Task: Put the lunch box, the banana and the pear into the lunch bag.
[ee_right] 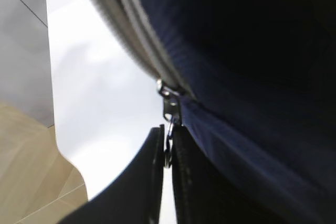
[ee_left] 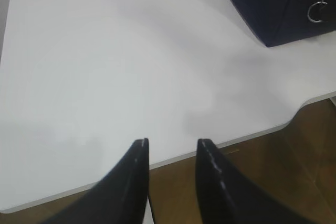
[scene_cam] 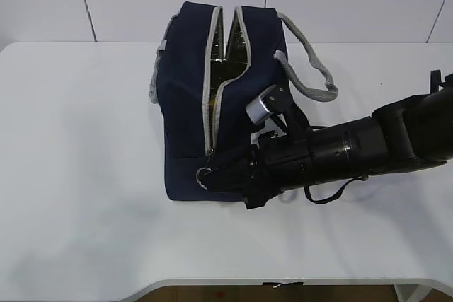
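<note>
The navy lunch bag [scene_cam: 184, 104] stands on the white table with its grey zipper open along the top, showing silvery lining. My right gripper [scene_cam: 210, 175] reaches across the bag's front end and is shut on the zipper's ring pull [ee_right: 168, 149], just below the slider [ee_right: 170, 106]. The bag also fills the right side of the right wrist view [ee_right: 252, 77]. My left gripper [ee_left: 170, 142] is open and empty over the table's front edge, away from the bag's corner [ee_left: 273, 3]; the left arm is not in the exterior view. The lunch box, banana and pear are out of sight.
A grey webbing handle [scene_cam: 311, 76] loops off the bag's right side above my right arm. Bare white table [scene_cam: 85, 175] lies left of and in front of the bag. The table's front edge [ee_left: 247, 137] and brown floor show under the left gripper.
</note>
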`<state>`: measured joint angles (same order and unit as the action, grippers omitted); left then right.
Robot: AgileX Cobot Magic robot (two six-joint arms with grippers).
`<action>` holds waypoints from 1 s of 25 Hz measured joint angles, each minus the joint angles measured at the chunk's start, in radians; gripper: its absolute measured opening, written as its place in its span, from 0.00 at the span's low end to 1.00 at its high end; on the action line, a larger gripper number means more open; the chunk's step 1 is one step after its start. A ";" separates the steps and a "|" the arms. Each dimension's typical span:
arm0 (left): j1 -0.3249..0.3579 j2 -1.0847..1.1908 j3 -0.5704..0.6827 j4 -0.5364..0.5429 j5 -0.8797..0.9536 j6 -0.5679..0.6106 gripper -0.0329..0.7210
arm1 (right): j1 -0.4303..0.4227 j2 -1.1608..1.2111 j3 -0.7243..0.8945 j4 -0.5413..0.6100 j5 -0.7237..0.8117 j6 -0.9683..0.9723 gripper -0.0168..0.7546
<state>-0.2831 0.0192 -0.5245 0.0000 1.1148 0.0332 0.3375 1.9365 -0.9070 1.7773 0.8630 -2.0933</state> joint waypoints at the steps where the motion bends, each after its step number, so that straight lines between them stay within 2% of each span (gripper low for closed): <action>1: 0.000 0.000 0.000 0.000 0.000 0.000 0.36 | 0.000 0.000 0.000 0.005 0.000 0.000 0.09; 5: 0.000 0.000 0.000 0.000 0.000 0.000 0.36 | 0.000 0.000 0.000 0.010 0.000 0.019 0.03; 12: 0.000 0.000 0.000 0.000 0.000 0.000 0.36 | 0.000 0.000 0.000 0.006 0.000 0.104 0.03; 19: 0.000 0.000 0.000 0.000 0.000 0.000 0.36 | 0.000 -0.002 0.000 -0.095 0.000 0.277 0.03; 25: 0.000 0.000 0.000 0.000 0.000 0.000 0.36 | 0.000 -0.051 0.000 -0.157 0.000 0.347 0.03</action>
<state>-0.2831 0.0192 -0.5245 0.0000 1.1148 0.0332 0.3375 1.8860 -0.9070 1.6206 0.8630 -1.7460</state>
